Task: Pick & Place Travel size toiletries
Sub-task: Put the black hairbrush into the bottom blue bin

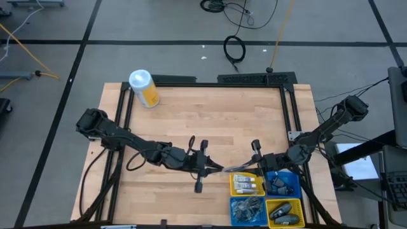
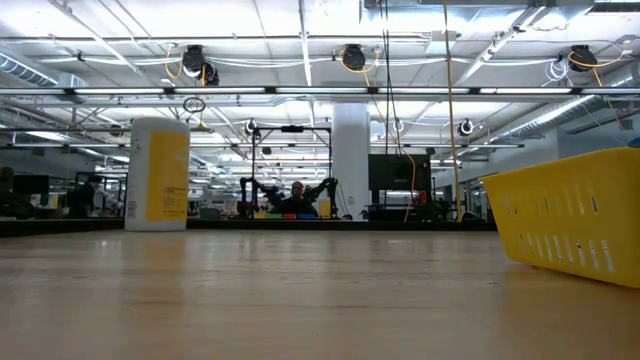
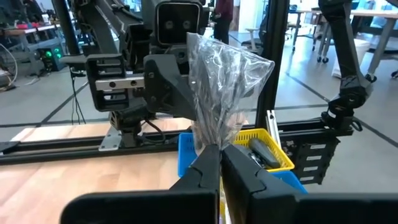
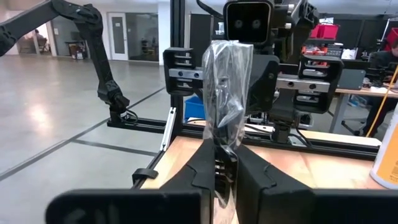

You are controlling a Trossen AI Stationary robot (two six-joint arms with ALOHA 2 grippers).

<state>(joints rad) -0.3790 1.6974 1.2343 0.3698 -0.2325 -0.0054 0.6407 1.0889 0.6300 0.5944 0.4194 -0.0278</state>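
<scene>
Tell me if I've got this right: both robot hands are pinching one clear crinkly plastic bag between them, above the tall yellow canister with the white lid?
Not quite. Both hands, left and right, do pinch the clear crinkly plastic bag, but beside the square yellow and blue bins. The high view shows the tall yellow canister with the white lid standing far off, near the table's back edge.

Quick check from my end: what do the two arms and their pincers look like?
Both arms are matte black with jointed, tubular links. The left pincer and the right pincer each have two tapered black fingers. Each wrist carries a boxy black camera housing with two lenses, and black cables loop beside the arms.
</scene>
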